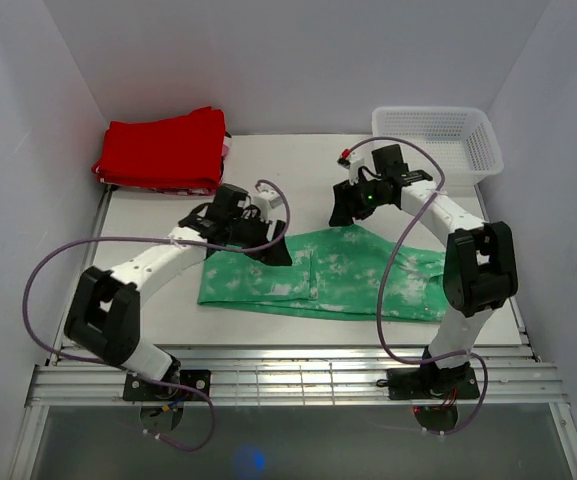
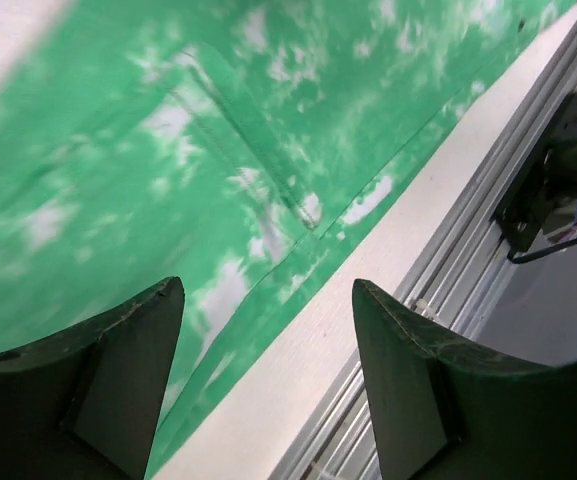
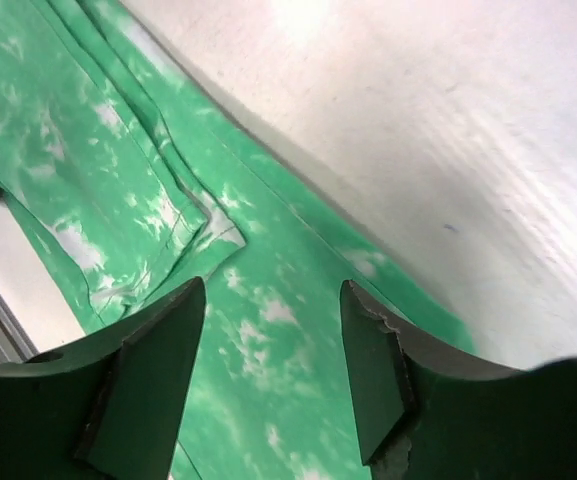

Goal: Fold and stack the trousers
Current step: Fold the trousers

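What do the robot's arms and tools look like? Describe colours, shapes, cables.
Both the left arm and right arm have white links, blocky black joints and a looping purple cable. The left tool and right tool each carry two broad dark fingers.

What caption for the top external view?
Left gripper and right gripper open over green tie-dye trousers on the table; red folded garment, white basket behind.

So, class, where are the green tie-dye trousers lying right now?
In the top view the trousers lie flat on the table, centred by the front rails; the red folded garment is back left, the white basket back right.
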Controlling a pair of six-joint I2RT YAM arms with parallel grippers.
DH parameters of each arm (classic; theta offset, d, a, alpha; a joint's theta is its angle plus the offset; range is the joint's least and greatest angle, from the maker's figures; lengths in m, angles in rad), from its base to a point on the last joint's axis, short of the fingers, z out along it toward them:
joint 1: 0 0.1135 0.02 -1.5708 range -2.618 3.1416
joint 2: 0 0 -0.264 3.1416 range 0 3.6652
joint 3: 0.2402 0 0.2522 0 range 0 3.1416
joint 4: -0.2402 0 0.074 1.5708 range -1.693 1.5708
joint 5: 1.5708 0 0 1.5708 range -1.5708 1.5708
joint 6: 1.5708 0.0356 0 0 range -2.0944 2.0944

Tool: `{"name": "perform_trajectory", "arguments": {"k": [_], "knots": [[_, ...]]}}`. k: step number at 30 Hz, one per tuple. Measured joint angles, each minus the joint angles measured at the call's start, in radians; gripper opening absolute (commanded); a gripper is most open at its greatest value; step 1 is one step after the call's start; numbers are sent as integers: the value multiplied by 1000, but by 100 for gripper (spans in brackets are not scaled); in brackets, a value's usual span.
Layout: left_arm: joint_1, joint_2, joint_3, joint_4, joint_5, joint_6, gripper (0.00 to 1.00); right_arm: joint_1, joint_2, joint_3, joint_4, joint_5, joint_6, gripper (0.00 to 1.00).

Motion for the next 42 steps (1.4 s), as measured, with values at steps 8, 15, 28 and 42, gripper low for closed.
{"name": "perform_trajectory", "arguments": {"k": [8, 15, 28, 42], "knots": [[650, -235, 19, -324, 144, 311, 81, -206, -214, 26, -237, 12, -187, 82], [1099, 40, 50, -694, 296, 705, 79, -601, -301, -13, -466, 11, -379, 84], [1035, 433, 48, -796, 529, 830, 64, -991, -236, -50, -739, 69, -682, 83], [929, 600, 113, -695, 624, 650, 50, -1015, -181, -105, -738, 123, -725, 83]]}}
